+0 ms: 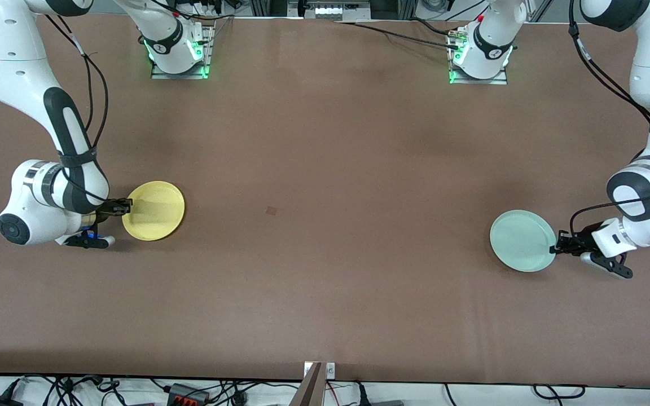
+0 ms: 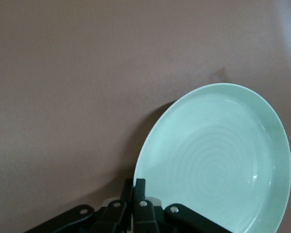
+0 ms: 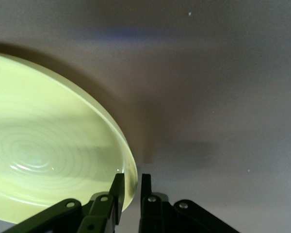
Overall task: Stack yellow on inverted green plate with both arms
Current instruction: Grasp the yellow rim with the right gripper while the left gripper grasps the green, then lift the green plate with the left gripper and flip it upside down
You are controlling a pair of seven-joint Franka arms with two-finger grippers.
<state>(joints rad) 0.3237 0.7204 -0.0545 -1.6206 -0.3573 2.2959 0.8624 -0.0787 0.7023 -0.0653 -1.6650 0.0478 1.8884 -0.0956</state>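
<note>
Front view shows my left gripper point(image 1: 557, 248) clamped on the green plate point(image 1: 521, 239) rim at the left arm's end; my right gripper point(image 1: 126, 206) is closing on the yellow plate point(image 1: 154, 211) rim. Both plates look stiff, glossy and slippery; rims suit gripping. No readable writing.

Both wrist views crop their plates: green plate point(image 2: 218, 165), perhaps half the yellow point(image 3: 48, 155).

Both arms are bent way down low. The left gripper point(image 1: 554, 248) is clamped tight near its end of the tabletop. The right gripper point(image 1: 128, 206) is still closing at the other end.
</note>
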